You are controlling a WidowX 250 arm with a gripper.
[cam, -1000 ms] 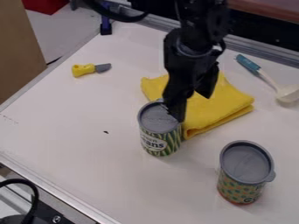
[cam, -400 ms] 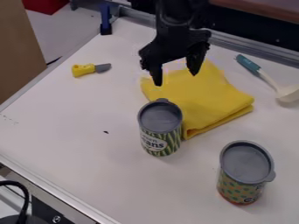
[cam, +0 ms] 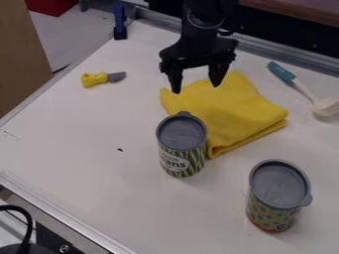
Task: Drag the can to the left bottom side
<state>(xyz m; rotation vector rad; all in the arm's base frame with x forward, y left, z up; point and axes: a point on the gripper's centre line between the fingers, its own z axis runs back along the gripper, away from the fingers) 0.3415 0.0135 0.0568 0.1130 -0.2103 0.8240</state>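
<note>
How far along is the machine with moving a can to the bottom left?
Nothing looks finished: the striped can and the dotted can both stand upright, away from the table's lower left. Nothing is in hand: the gripper hangs open near the yellow cloth. Left to do: get hold of a can and drag it there. Which can is meant, I can't tell.

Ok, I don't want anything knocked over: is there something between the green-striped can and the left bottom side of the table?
Nothing visible stands in the way from the green-striped can to the lower left of the table. The yellow cloth lies behind and right of the can, off that route.
</note>
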